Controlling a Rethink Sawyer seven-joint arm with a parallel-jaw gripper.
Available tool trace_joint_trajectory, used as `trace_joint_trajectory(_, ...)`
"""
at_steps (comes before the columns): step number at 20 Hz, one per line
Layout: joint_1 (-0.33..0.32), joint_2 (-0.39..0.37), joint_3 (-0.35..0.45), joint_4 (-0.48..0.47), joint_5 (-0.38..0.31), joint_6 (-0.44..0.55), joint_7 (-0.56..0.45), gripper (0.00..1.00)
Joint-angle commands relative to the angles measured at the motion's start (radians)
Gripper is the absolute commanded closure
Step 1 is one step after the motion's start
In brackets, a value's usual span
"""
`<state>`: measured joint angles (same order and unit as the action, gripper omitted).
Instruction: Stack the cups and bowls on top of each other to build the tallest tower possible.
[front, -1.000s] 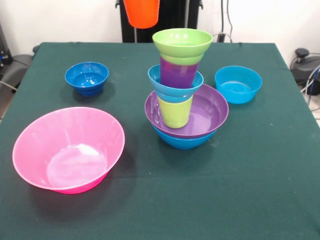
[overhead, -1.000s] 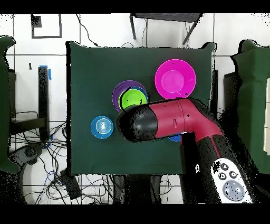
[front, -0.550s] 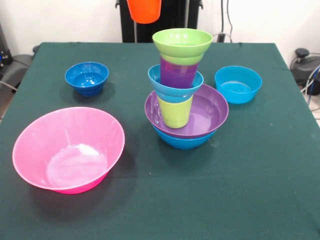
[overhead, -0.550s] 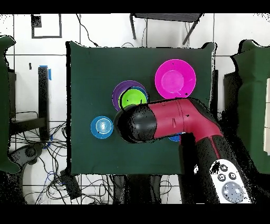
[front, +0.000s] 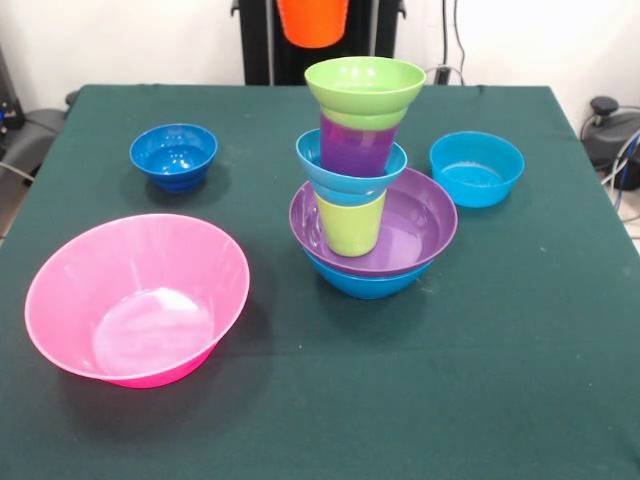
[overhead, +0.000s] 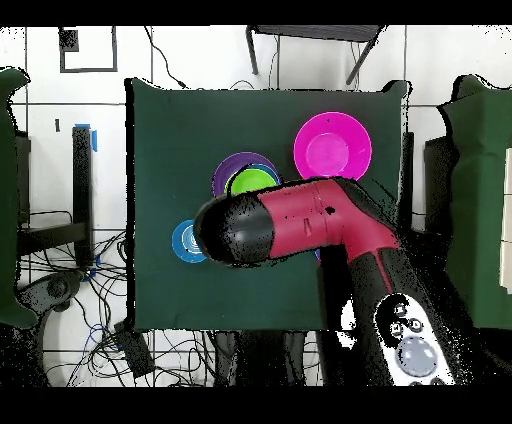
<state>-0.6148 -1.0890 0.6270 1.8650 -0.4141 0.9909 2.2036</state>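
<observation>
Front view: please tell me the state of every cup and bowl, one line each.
Orange cup: in the air above the table's far edge, only its lower part visible.
Tower: standing, green bowl on top.
Purple bowl: upright, nested in a blue bowl, carrying the stack.
Green cup: upright inside the purple bowl.
Pink bowl: alone, upright, empty.
Dark blue bowl: upright, empty.
Turquoise bowl: upright, empty.

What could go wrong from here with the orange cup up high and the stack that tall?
1. The orange cup hangs above and behind the tower; a drop from there could miss the lime green bowl on top.
2. The tower rests on a narrow lime green cup inside the purple bowl, so a bump might topple it.
3. The arm hides part of the table overhead.
</observation>
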Motion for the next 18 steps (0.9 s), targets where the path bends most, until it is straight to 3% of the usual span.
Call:
trace_joint_trajectory(1, 0.066, 0.059, -0.038, -0.024, 0.014, 0.048, 0.039, 1.0)
trace_joint_trajectory(18, 0.101, 0.11, -0.086, -0.083, -0.048, -0.032, 0.041, 1.0)
